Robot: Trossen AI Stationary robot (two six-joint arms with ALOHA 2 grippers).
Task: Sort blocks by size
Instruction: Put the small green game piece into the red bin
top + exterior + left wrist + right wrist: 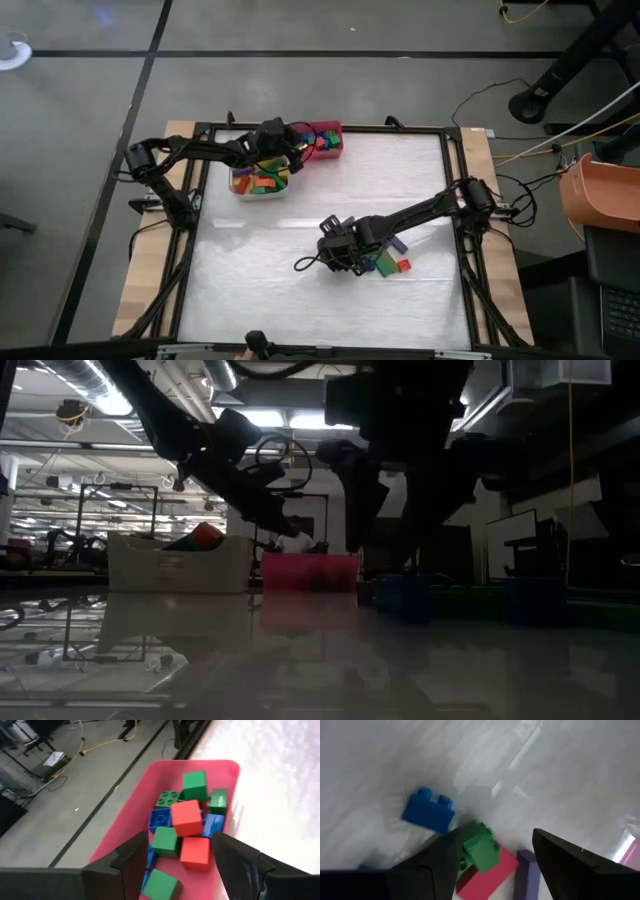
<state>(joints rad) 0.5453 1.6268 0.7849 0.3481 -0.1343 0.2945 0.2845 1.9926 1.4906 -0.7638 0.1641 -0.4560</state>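
The red bin [125, 827] at the table's far side holds several short squarish blocks [186, 817], green, red and blue. My left gripper [180, 845] hovers open above this bin [328, 135], with nothing between its fingers. The white bin [240, 188] beside it holds mixed coloured blocks [262, 182]. Near the table's middle, my right gripper [497, 842] points down, open, over loose blocks lying on the table: a blue one [427, 812], a green one [481, 847] on a red one [492, 870], and a purple bar [525, 870]. The green block lies close beside one finger.
A black frame [455, 200] borders the white table top. More loose blocks [390, 264] lie just right of my right gripper [337, 250]. In the low view, the white bin [180, 565] and the red bin [310, 572] stand at the far side.
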